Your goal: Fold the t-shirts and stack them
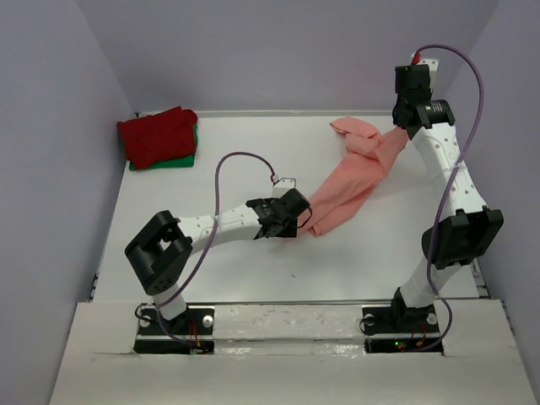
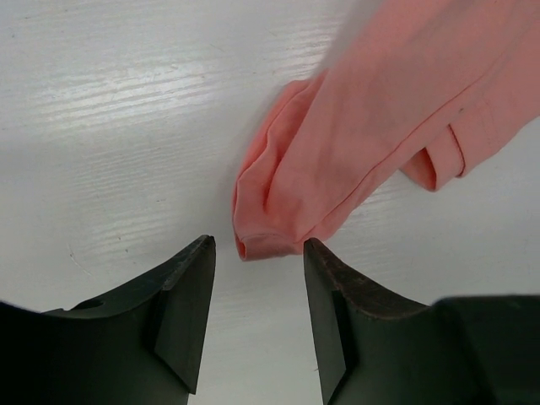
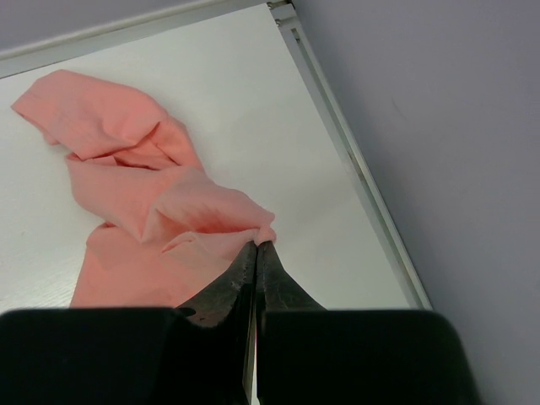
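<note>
The white table (image 1: 253, 270) carries the salmon-pink t-shirt (image 1: 354, 181), stretched unfolded from the centre to the far right. At the far left, the dark red t-shirt (image 1: 156, 135) lies folded on the green t-shirt (image 1: 181, 160). The right gripper (image 3: 257, 246) pinches a fold at the pink shirt's far-right end. The left gripper (image 2: 258, 243) stands parted at its near corner.

Far left on the table (image 1: 211, 270), upper shirt (image 1: 156, 133) lies on lower shirt (image 1: 173, 163); loose shirt (image 1: 354, 177) sprawls centre-right, perhaps part-lifted.

Spread tool (image 2: 257, 243) near salmon-pink t-shirt (image 2: 380, 143)
</note>
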You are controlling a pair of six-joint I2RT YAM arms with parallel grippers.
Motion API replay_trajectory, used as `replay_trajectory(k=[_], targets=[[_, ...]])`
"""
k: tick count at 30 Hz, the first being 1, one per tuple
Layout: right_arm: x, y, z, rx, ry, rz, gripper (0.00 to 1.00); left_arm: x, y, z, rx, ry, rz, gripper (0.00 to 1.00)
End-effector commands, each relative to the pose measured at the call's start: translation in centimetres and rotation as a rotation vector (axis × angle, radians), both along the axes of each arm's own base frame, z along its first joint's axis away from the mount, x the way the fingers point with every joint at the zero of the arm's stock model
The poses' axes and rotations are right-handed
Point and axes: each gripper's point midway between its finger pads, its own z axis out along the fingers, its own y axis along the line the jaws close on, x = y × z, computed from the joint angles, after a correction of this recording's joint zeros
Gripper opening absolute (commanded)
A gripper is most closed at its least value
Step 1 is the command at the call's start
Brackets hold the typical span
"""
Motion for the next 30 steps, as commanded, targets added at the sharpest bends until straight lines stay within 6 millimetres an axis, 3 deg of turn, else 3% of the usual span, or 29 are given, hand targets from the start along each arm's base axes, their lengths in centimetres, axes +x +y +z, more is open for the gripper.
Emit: replay_trajectory(k=[1, 11, 20, 27, 30], targets=[[-0.1, 0.1, 2.5, 0.007, -0.082, 0.004, 0.00, 0.0, -1.2, 0.9, -0.041, 0.007, -0.003, 0.55], [-0.1, 0.2, 2.4, 0.012, -0.082, 0.010, 0.00, -1.0, -0.9, -0.4, -0.040, 0.046, 0.003, 0.54], [-0.2, 0.2, 2.3, 0.012, -0.078, 0.015, 0.00, -0.5, -1.4, -1.1, -0.024, 0.049, -0.005, 0.49], [0.0, 0.4, 1.7, 0.015, -0.066, 0.021, 0.00, -0.2, -1.6, -1.3, -0.014, 0.044, -0.009, 0.42], [0.1, 0.4, 1.3, 0.015, -0.057, 0.023, 0.00, -0.2, -1.5, -1.1, -0.010, 0.039, -0.004, 0.34]])
